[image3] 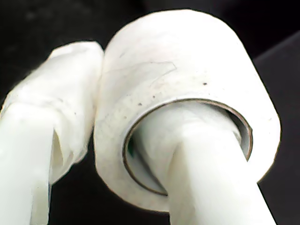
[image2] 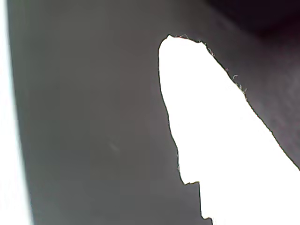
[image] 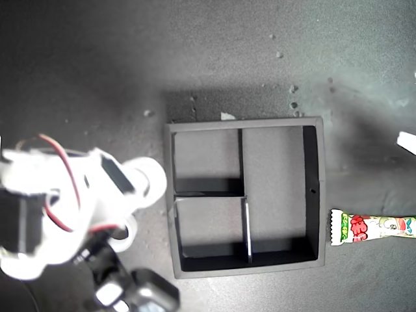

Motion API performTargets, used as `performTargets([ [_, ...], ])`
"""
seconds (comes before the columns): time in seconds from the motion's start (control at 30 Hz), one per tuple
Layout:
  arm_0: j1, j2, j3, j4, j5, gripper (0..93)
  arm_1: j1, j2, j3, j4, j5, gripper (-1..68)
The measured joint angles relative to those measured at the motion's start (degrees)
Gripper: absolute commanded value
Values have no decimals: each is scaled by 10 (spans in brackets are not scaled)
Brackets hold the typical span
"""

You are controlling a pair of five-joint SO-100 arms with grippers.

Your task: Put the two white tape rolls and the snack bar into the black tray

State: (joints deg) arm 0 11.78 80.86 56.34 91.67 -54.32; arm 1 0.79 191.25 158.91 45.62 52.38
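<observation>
The black tray [image: 247, 123] lies in the middle of the exterior view with all three compartments bare. My second gripper [image: 140, 185] hangs just off the tray's left wall in that view, shut on a white tape roll [image3: 187, 70]. One finger [image3: 206, 178] goes through the roll's hole and the other finger [image3: 61, 108] presses its outside. A second white tape roll [image: 128, 233] peeks out under that arm. The snack bar [image: 370, 229] lies at the exterior view's right edge, outside the tray. Of my first gripper only a glaring white finger [image2: 220, 131] shows over dark surface.
The dark table carries small pale crumbs [image: 294, 88] behind the tray. A white tip [image: 406, 142] pokes in at the exterior view's right edge. The second arm's body and red wires [image: 65, 169] fill the exterior view's lower left.
</observation>
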Motion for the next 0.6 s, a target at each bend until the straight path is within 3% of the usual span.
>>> performTargets([
  [0.1, 18, -172, -249, 95, 7, 2, -56, 1, -77, 40, -76, 367],
  [0.2, 22, -292, -418, 116, 2, 2, -96, -3, -127, 66, -134, 376],
  [0.33, 30, -359, -480, 123, -11, 2, -121, -82, -189, 71, -177, 411],
  [0.6, 65, -468, -578, 123, -34, 1, -155, -304, -332, 71, -147, 416],
])
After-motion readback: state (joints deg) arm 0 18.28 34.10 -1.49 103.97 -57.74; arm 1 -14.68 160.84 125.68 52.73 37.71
